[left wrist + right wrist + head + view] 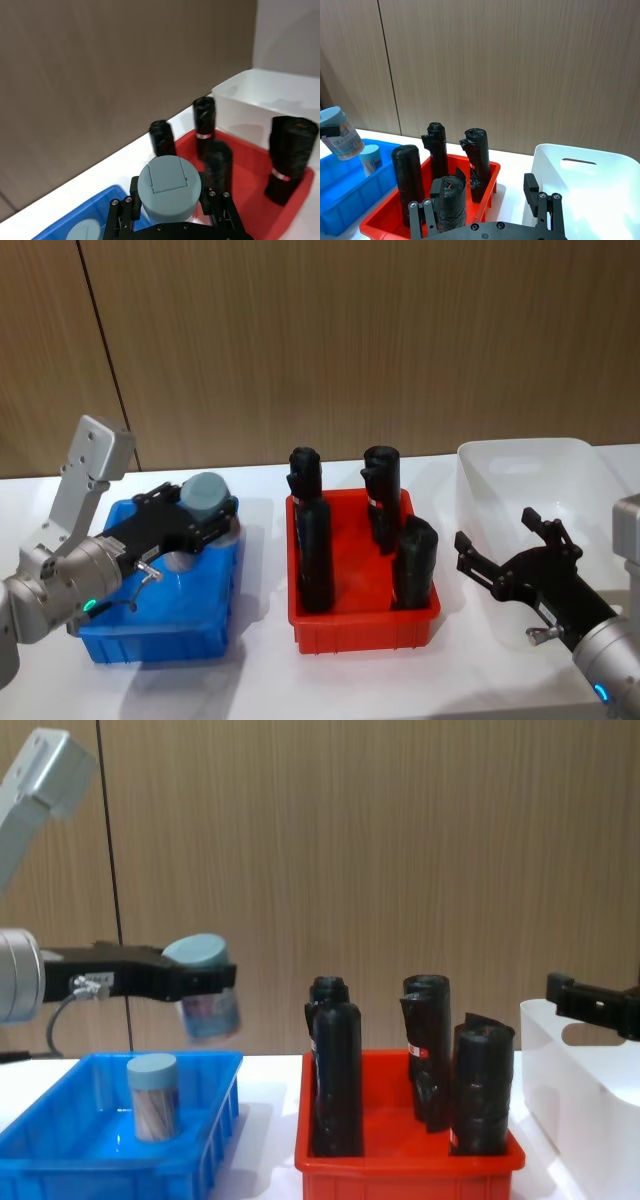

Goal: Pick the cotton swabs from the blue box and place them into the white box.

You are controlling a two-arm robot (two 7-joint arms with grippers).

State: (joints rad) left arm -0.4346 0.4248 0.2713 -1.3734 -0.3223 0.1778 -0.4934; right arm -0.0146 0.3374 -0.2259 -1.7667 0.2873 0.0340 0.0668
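1. Taking the red bin (365, 630) with its black rolls (317, 555) as the dial's centre in the head view, the blue box (150, 645) lies at 9 o'clock and the white box (480, 490) at 3 o'clock.
2. Progress, as I judge it: early. One tub (210, 1010) of swabs is up out of the blue box. A second tub (153, 1095) stands upright on the blue box's floor, untouched. No tub shows in what is visible of the white box, though the right arm hides part of its floor.
3. Left gripper (200, 520): it hangs over the blue box's 1 o'clock corner. Its fingers are closed against the sides of the lifted tub just under the pale lid, one on each side. The chest view shows the tub well clear of the box rim and tipped slightly off upright.
4. What is left, by my reading: carry this tub toward 3 o'clock, over the rolls, release it in the white box, then come back for the second one.
5. Right gripper (495, 527): it hovers at the white box's 8 o'clock corner, fingers spread wide, holding and touching nothing.
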